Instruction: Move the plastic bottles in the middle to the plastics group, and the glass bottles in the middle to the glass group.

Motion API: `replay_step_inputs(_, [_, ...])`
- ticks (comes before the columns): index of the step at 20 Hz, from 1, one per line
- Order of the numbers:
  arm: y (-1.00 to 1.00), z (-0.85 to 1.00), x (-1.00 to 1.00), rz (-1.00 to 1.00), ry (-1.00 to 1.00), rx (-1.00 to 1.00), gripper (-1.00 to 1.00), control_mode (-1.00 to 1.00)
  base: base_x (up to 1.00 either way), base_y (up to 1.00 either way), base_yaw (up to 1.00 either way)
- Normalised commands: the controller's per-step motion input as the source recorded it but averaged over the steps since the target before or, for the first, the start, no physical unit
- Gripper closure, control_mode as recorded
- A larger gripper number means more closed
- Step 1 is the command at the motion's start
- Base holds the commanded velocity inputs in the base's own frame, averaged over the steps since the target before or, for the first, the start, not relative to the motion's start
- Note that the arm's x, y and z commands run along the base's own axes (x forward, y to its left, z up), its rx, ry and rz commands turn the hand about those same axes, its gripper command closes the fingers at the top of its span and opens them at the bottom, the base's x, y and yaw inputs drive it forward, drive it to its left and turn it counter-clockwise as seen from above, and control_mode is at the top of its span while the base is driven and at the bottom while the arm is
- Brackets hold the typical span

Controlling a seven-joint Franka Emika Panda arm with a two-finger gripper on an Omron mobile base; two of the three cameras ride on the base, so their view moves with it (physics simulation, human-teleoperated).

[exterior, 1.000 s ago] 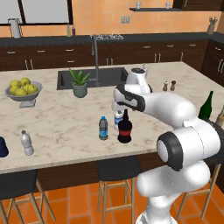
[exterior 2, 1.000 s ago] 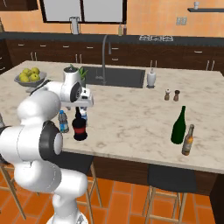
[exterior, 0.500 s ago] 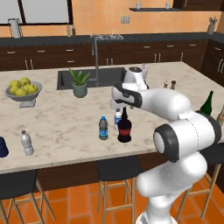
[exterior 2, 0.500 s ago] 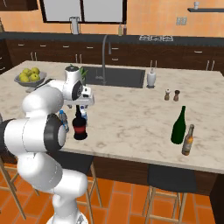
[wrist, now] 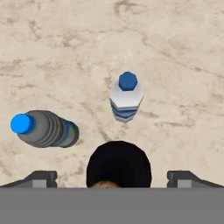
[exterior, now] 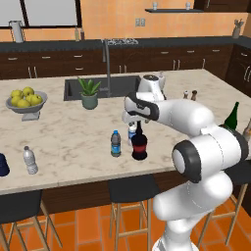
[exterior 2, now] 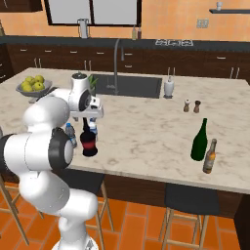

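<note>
The dark squat glass bottle (exterior: 139, 146) (exterior 2: 89, 142) stands near the island's front edge. From above it shows as a black round top (wrist: 118, 164). My gripper (wrist: 116, 179) (exterior: 132, 117) hovers over it, open, one fingertip (wrist: 41, 178) on each side. Just beyond stands the clear blue-capped bottle (wrist: 126, 97) (exterior: 131, 132). The darker blue-capped bottle (wrist: 43, 128) (exterior: 115, 143) (exterior 2: 71, 134) is beside them. The white-capped water bottle (exterior: 30, 160) stands far left. The green bottle (exterior 2: 199, 140) (exterior: 231, 116) and brown bottle (exterior 2: 210, 156) stand far right.
A fruit bowl (exterior: 27, 100), a potted plant (exterior: 89, 93) and the sink with its faucet (exterior: 107, 63) lie at the back. Salt and pepper shakers (exterior 2: 191, 105) stand right of the sink. A dark blue object (exterior: 2, 164) sits at the left edge. Stools stand under the counter.
The hand has swung a little left, over the dark squat bottle. That bottle has tipped slightly; none of the other bottles has moved.
</note>
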Motion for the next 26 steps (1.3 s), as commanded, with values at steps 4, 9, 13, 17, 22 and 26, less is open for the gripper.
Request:
replay_step_inputs(4, [0.0,-0.28,-0.29,0.0,0.0,0.0,1.0,-1.0,0.0,0.0,0.0])
replay_step_inputs(9, [-0.02,-0.24,-0.16,-0.01,0.0,0.01,1.0,-1.0,0.0,0.0,0.0])
replay_step_inputs(13, [-0.04,-0.13,0.0,-0.03,0.0,0.0,1.0,-1.0,0.0,0.0,0.0])
replay_step_inputs(17, [-0.08,-0.01,0.0,-0.01,0.0,0.0,1.0,-1.0,0.0,0.0,0.0])
replay_step_inputs(22, [-0.25,0.31,-0.21,-0.01,0.0,0.01,1.0,-1.0,0.0,0.0,0.0])
replay_step_inputs(26, [-0.49,0.4,-0.37,-0.04,0.0,0.0,1.0,-1.0,0.0,0.0,0.0])
